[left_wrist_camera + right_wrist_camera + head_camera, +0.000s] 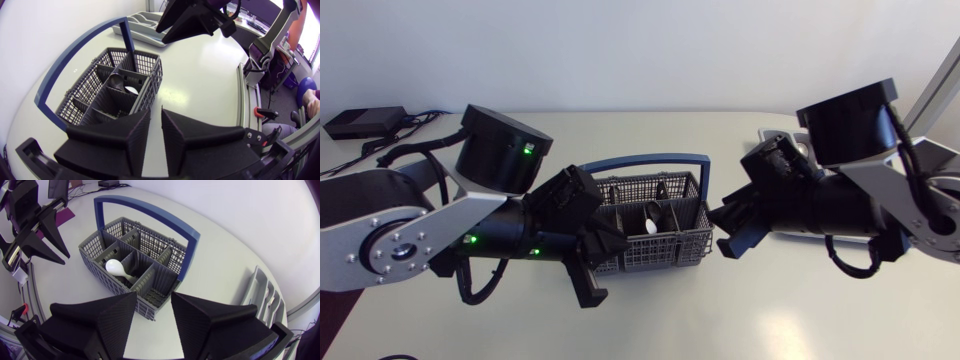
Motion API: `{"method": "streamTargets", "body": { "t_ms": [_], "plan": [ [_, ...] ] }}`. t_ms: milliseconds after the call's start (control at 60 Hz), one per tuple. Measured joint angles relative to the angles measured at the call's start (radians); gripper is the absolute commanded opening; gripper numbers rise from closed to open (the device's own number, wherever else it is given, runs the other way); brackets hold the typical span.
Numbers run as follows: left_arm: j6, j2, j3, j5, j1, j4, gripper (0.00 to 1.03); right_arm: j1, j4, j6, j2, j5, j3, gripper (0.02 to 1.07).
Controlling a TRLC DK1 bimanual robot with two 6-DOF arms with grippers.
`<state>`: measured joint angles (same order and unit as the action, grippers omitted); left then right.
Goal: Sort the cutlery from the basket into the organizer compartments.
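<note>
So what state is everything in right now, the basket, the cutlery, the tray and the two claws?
Basket: upright on the table, handle raised, two spoons inside.
Spoons: lying in a middle compartment, not yet sorted.
Organizer: on the table, a piece of cutlery in one compartment.
Left gripper: narrowly open, empty.
Right gripper: open, empty.

Basket [655,235]: grey, fine grid mesh walls. Its handle [650,160] is blue. One spoon looks white, the other dark. Organizer [145,22]: light grey. Worktop [770,310]: plain off-white. My left hand [155,112] and right hand [153,296]: matte black. My left arm [390,245]: silver-grey and black, small green lights.
</note>
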<state>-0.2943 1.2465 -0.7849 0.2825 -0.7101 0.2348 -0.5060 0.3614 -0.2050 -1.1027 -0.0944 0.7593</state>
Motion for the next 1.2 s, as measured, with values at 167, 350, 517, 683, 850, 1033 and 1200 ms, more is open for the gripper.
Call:
{"method": "streamTargets", "body": {
  "t_ms": [167, 350, 517, 683, 850, 1033, 1200],
  "plan": [
    [-0.023, 0.013, 0.0, -0.025, -0.007, -0.013, 0.2, -0.05, -0.032, 0.0, -0.026, 0.015, 0.0, 0.54],
    [-0.056, 0.054, -0.035, -0.079, -0.014, -0.006, 0.21, -0.068, -0.05, 0.0, -0.027, 0.021, -0.002, 0.54],
    [0.043, 0.132, -0.192, -0.064, -0.014, 0.098, 0.25, -0.068, -0.05, 0.0, 0.006, 0.022, -0.028, 0.54],
    [0.135, 0.246, -0.315, -0.045, -0.009, 0.17, 0.25, -0.068, -0.043, 0.004, 0.046, 0.025, -0.045, 0.54],
    [0.18, 0.335, -0.354, -0.006, 0.018, 0.228, 0.25, -0.067, -0.034, 0.019, 0.082, 0.025, -0.055, 0.54],
    [0.22, 0.386, -0.383, 0.016, 0.042, 0.248, 0.27, -0.067, -0.025, 0.023, 0.098, 0.026, -0.06, 0.54],
    [0.241, 0.407, -0.408, 0.028, 0.048, 0.262, 0.27, -0.064, -0.025, 0.023, 0.101, 0.025, -0.06, 0.54]
  ]
}}
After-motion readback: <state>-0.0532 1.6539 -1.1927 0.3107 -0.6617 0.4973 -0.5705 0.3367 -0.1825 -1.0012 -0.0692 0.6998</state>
